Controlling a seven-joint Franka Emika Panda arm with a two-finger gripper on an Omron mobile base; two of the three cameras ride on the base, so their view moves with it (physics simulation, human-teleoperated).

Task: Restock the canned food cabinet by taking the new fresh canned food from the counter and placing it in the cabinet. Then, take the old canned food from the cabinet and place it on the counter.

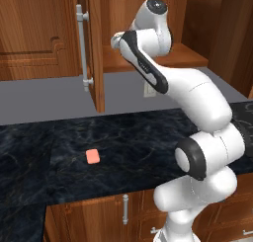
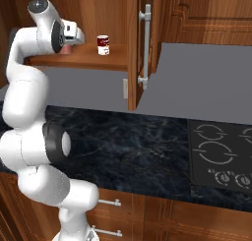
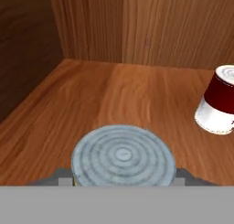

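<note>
Old can [image 3: 123,155] sits clamped in my claw [image 3: 123,184] on the cabinet [image 2: 88,58] shelf; pulling out carelessly, I could knock the new can [image 2: 103,45] just right.

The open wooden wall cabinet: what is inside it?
On its wooden shelf stands a dark red and white can. Beside it the gripper is closed around a second can with a grey ringed lid; its label is hidden.
</note>
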